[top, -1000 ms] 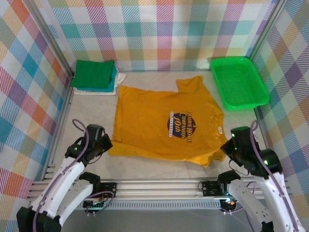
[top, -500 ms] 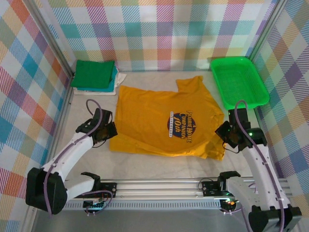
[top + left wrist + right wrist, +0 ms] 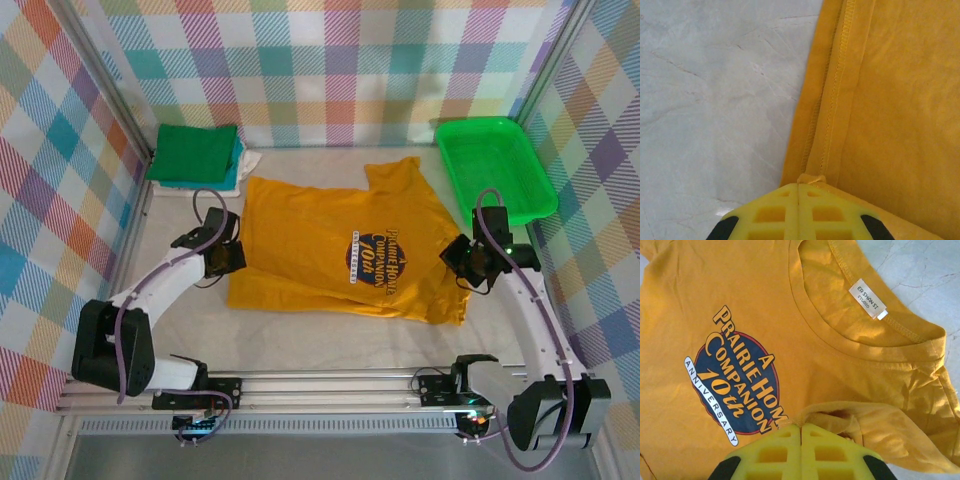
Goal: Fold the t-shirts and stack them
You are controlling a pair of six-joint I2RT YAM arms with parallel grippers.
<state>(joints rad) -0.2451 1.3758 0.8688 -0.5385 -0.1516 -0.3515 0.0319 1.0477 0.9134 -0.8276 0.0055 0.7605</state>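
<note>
— What has been shifted since a second ago?
— Both arms have been stretched out from the near edge toward the table's middle. The yellow shirt's near edge has been drawn inward with them.
— How is the left gripper found?
— It is clamped on the shirt's stitched hem. In the left wrist view its yellow pads are pressed together with the cloth pinched between them.
— And the right gripper?
— It is clenched on a bunched fold of sleeve, just beside the collar. The blue logo and the neck label are seen ahead of it.
— Where is the shirt laid?
— It is spread mid-table, logo up, hem leftward and collar rightward. The folded shirts are stacked in the far left corner, dark green uppermost. A green tray is set at the far right.
</note>
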